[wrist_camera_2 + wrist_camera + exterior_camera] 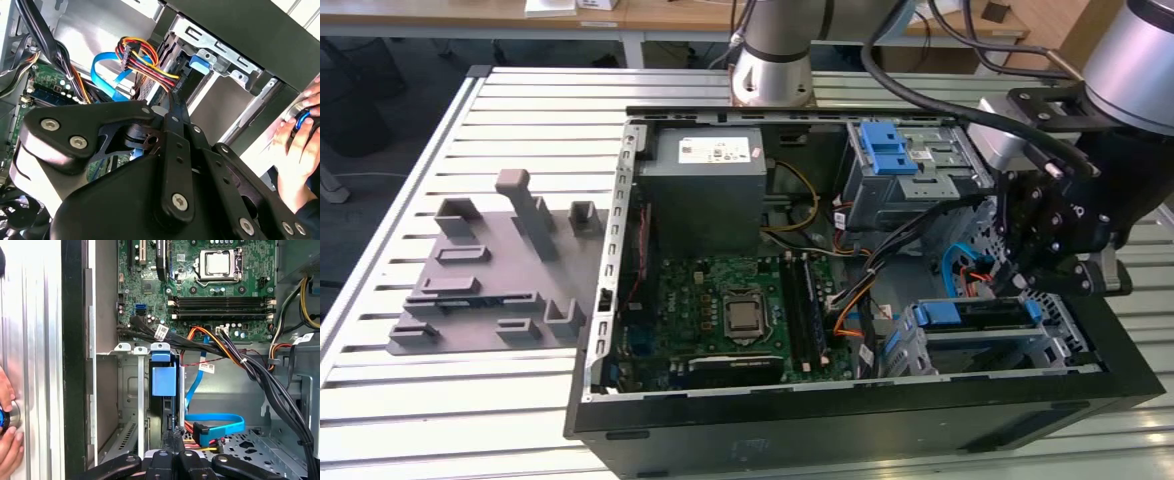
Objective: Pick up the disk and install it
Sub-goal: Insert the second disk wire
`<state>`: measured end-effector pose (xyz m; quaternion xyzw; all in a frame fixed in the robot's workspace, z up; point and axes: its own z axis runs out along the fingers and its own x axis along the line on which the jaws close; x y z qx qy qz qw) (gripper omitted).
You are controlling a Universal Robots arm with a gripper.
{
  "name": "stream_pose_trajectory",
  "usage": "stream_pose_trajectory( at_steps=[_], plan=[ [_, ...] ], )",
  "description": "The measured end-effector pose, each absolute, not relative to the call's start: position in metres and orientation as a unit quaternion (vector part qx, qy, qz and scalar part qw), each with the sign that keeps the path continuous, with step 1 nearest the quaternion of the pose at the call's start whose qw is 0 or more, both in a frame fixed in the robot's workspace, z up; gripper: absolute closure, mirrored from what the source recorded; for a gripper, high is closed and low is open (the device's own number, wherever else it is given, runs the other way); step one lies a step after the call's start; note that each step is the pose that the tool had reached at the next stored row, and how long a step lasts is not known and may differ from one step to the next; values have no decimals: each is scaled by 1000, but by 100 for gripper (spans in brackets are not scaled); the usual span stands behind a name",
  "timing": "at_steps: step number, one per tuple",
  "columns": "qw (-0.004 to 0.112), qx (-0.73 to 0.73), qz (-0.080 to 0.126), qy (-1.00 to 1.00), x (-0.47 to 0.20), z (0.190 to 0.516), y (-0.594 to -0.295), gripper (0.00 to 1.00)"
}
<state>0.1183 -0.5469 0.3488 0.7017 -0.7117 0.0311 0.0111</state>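
Note:
The disk (977, 314) sits edge-up in the silver drive cage (1061, 345) at the case's front corner on the exterior view's right; its blue plastic end shows on top. In the first wrist view the disk (163, 382) stands in the cage slot with its blue tab facing the motherboard. My gripper (1019, 287) hangs just above the disk's rear end. Its thin black fingers (173, 436) are pressed together with nothing between them, right at the disk's edge. In the second wrist view the gripper (173, 104) points toward the disk's blue tab (200, 63).
Blue data cable (215, 421) and red-yellow power wires (145, 62) lie beside the cage. A black cable bundle (250, 372) crosses the case. The motherboard (720, 300), grey power supply box (700, 190) and upper cage with blue latch (894, 155) fill the case. A hand (7, 415) rests outside the case wall.

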Motion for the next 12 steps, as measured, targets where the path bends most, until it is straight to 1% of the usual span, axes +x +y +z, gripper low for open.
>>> stream_pose_trajectory(
  at_steps=[12],
  plan=[
    [11, 702, 31, -712, 110, 354, -547, 89]
  ],
)
